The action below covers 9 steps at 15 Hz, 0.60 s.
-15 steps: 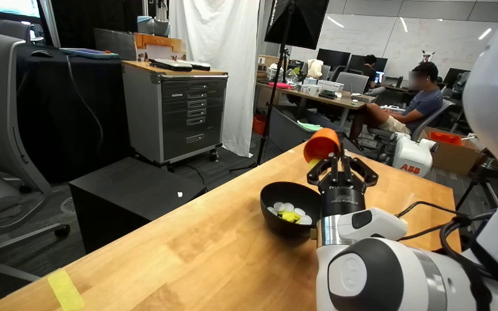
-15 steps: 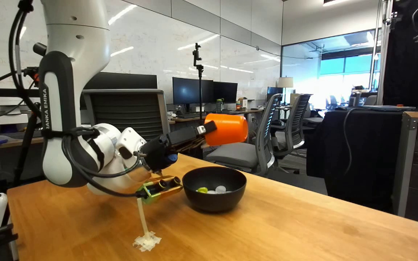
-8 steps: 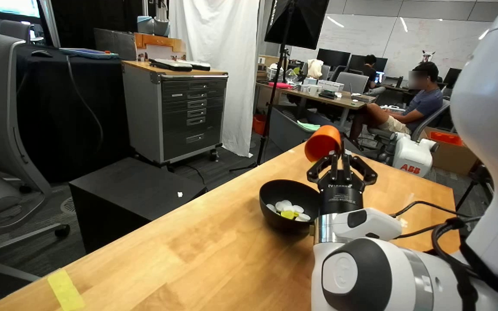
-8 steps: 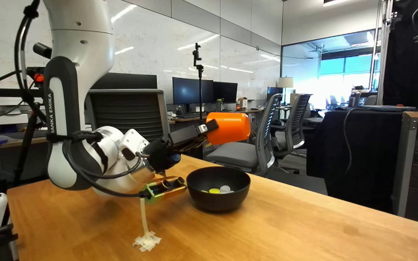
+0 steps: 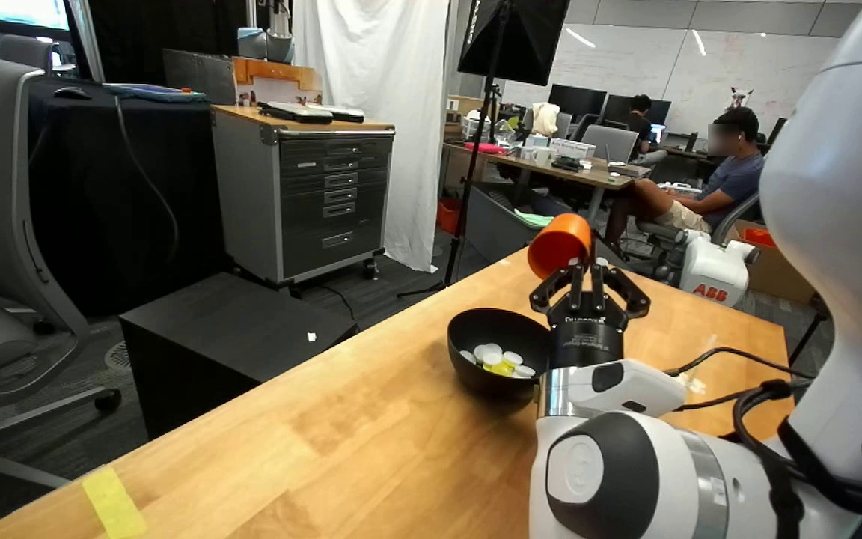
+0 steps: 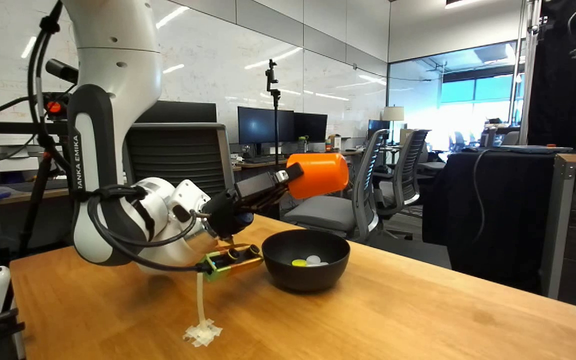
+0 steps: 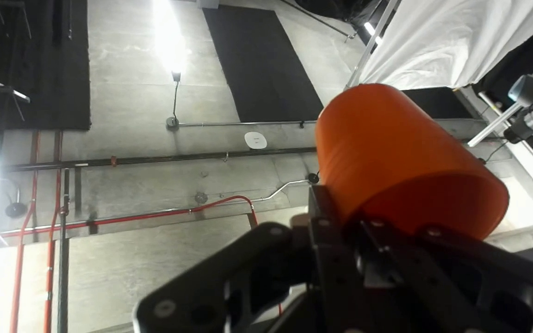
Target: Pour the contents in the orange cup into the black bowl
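My gripper (image 5: 587, 265) is shut on the orange cup (image 6: 320, 175), pinching its wall near the rim. In the wrist view one finger lies outside the cup (image 7: 387, 138) and the other reaches inside the mouth. The cup is held on its side above the table, base raised, mouth tipped down toward the black bowl (image 6: 305, 278). No pieces show in the visible part of the cup's inside. Round white pieces (image 5: 488, 353) and yellow ones (image 5: 506, 368), the contents, lie in the bowl, which stands upright.
The camera housing (image 6: 233, 260) under my wrist sits right against the bowl's side; whether they touch I cannot tell. Pale tape (image 6: 203, 332) and yellow tape (image 5: 113, 501) stick to the wooden table (image 5: 371, 419). A black box (image 5: 236, 322) stands beside its edge.
In an exterior view the arm, cup and bowl have shifted slightly right, the cup a little up. Yellow seen at the cup's mouth is gone from there, and the pieces in the bowl lie differently.
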Available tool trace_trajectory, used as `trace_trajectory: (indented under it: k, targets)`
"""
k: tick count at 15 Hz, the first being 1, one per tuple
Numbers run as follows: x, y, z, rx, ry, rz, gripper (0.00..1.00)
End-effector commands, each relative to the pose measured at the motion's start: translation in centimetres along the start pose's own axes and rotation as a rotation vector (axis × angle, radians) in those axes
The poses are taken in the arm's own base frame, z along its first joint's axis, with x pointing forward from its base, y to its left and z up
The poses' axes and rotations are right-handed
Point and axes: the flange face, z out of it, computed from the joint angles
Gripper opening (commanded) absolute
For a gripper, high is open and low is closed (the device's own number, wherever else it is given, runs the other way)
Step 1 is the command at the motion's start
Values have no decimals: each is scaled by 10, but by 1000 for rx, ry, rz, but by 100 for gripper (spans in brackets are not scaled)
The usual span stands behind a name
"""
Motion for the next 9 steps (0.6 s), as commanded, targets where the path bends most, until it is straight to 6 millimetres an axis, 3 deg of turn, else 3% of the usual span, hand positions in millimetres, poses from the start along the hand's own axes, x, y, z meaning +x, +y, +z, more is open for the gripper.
trace_trajectory:
  k: [1, 9]
  targets:
    - [-3, -8, 4, -32, 42, -14, 8]
    - [-3, -9, 5, -15, 13, -35, 8]
